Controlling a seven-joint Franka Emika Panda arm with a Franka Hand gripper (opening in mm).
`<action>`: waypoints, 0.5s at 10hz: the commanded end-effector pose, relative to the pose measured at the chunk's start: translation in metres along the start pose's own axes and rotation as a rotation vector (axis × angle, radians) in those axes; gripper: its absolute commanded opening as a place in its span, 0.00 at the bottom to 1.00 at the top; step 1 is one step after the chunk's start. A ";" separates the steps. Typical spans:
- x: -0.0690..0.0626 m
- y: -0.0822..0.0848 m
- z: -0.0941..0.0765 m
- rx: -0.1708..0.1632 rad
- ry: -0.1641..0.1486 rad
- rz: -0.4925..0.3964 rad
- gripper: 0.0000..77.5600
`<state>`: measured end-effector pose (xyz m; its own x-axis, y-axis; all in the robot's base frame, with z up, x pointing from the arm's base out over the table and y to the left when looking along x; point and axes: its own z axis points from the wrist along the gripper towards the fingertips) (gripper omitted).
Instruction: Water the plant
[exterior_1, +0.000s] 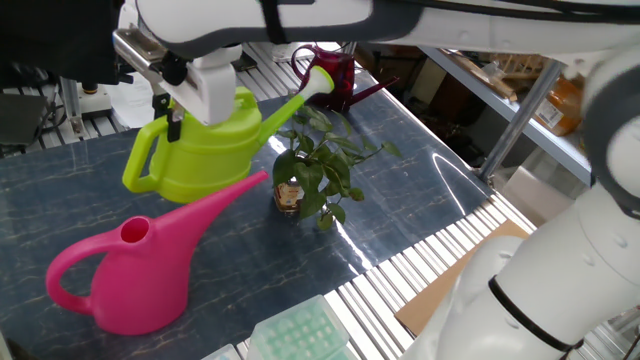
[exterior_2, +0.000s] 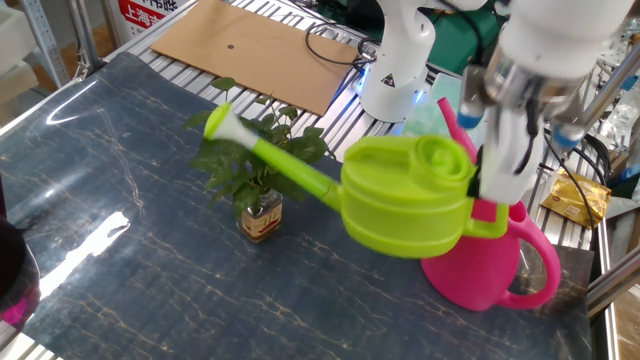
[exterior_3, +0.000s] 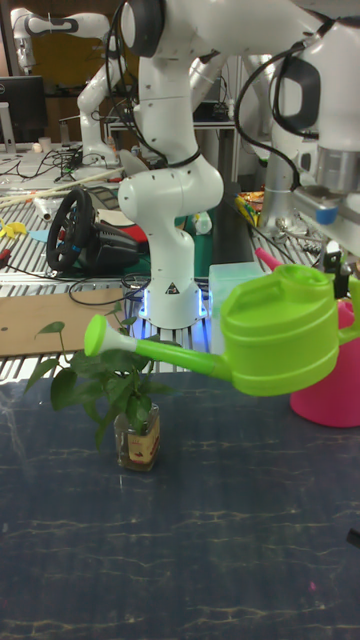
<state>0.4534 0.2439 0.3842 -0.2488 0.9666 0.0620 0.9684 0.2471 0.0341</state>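
Dark marbled tabletop (exterior_2: 110, 260): your claw (exterior_2: 497, 178) grips the lime-green watering can (exterior_2: 410, 198) by its handle. The plant (exterior_2: 255, 172) lies at nine o'clock in this view, directly beneath the spout's tip.

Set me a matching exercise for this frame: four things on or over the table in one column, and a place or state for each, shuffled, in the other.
Things:
1. lime-green watering can
2. pink watering can
3. plant
4. gripper

Places or states:
A. standing in a small brown jar
B. closed on a handle
C. lifted off the table, spout over the leaves
D. resting on the table, untouched

Pairs: 1-C, 2-D, 3-A, 4-B
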 end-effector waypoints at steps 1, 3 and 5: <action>0.018 -0.023 -0.022 0.010 0.053 0.027 0.02; 0.018 -0.029 -0.026 0.015 0.058 0.027 0.02; 0.018 -0.032 -0.026 0.021 0.080 0.032 0.02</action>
<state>0.4201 0.2520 0.4081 -0.2251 0.9672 0.1180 0.9742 0.2251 0.0135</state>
